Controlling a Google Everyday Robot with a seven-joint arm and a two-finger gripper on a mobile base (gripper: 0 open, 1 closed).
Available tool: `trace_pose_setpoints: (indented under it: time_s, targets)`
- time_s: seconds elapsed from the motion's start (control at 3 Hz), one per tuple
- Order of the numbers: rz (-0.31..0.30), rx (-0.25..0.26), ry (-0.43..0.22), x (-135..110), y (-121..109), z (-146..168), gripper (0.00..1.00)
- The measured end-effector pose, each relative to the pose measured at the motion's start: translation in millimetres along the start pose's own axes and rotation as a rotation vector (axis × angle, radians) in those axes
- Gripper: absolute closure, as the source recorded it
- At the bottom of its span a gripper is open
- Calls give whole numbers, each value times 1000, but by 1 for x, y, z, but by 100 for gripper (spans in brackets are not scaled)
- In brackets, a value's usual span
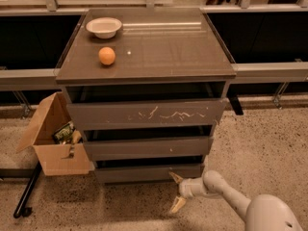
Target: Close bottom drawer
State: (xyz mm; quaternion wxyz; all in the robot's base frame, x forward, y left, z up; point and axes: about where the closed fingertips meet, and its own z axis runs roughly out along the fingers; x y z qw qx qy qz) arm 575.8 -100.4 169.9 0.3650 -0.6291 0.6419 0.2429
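Note:
The bottom drawer point(149, 172) is the lowest, shortest dark grey-brown front of the cabinet, plain and unmarked. It sits nearly flush, with only a thin dark gap above it. My gripper point(176, 191) is just in front of the drawer's right part, low near the floor, a little apart from the front. Its two pale fingers are spread apart and hold nothing. The white arm runs off to the lower right.
An open cardboard box point(50, 138) with items stands left of the cabinet. A white bowl point(104, 27) and an orange point(107, 56) rest on the cabinet top point(168, 47). The scratched top drawer point(144, 113) and middle drawer point(147, 147) stick out slightly. A black pole point(26, 189) lies on the floor at left.

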Motion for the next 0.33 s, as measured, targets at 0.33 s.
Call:
trace_pose_setpoints:
  time_s: [0.33]
  targets:
    - [-39, -85, -30, -26, 32, -22, 0]
